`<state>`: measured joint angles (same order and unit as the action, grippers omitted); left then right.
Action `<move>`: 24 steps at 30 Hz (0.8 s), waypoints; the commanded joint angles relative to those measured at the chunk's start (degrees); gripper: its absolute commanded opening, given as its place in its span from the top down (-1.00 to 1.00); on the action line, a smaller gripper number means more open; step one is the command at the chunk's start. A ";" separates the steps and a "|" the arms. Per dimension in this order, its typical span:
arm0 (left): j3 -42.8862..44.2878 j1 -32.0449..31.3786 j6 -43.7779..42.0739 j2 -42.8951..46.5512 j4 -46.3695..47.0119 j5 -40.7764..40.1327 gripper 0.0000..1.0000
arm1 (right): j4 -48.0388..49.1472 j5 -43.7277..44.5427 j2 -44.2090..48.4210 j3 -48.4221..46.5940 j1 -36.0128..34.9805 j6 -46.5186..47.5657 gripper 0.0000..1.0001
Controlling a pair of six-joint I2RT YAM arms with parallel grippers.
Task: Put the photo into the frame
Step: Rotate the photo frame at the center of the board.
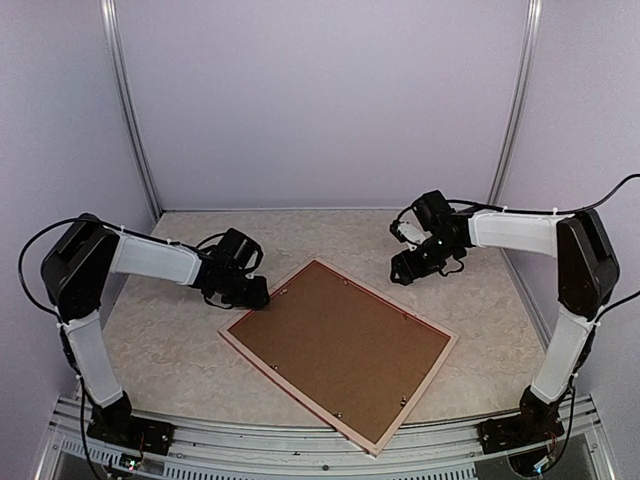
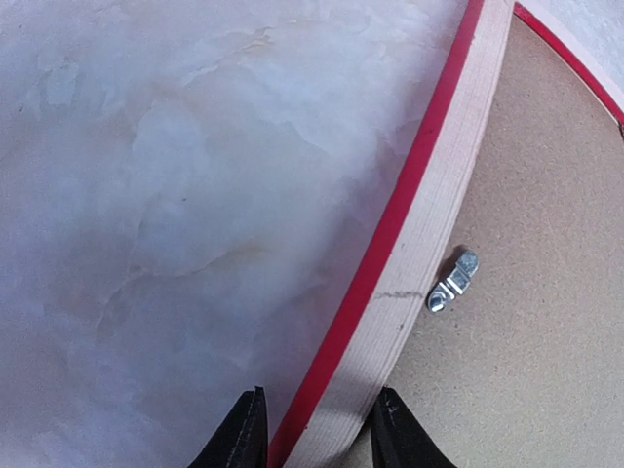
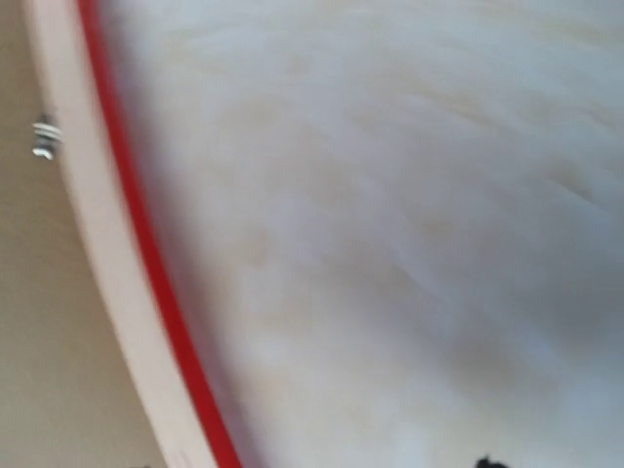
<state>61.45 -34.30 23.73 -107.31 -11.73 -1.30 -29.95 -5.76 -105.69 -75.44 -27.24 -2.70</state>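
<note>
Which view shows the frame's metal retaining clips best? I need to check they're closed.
Left wrist: one clip appears sharp and close beside the frame rail. Top external shows the clips only as tiny dots on the backing board. Right wrist shows one, blurred.
</note>
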 commanded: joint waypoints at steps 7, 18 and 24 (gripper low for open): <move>-16.23 8.55 9.95 8.96 6.01 1.01 0.48 | -4.08 6.62 13.63 10.84 2.07 -16.52 -0.68; -29.31 -0.45 22.78 21.91 9.45 1.64 0.46 | 2.00 0.69 17.50 22.40 1.16 -23.40 -0.77; -31.96 -8.58 27.71 25.69 7.86 -1.75 0.35 | 4.98 0.43 14.86 25.60 0.84 -24.50 -0.51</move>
<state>30.92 -39.00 46.22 -83.46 -0.16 -1.02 -28.25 -4.51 -89.82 -51.16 -25.98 -25.36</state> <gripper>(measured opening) 0.308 0.786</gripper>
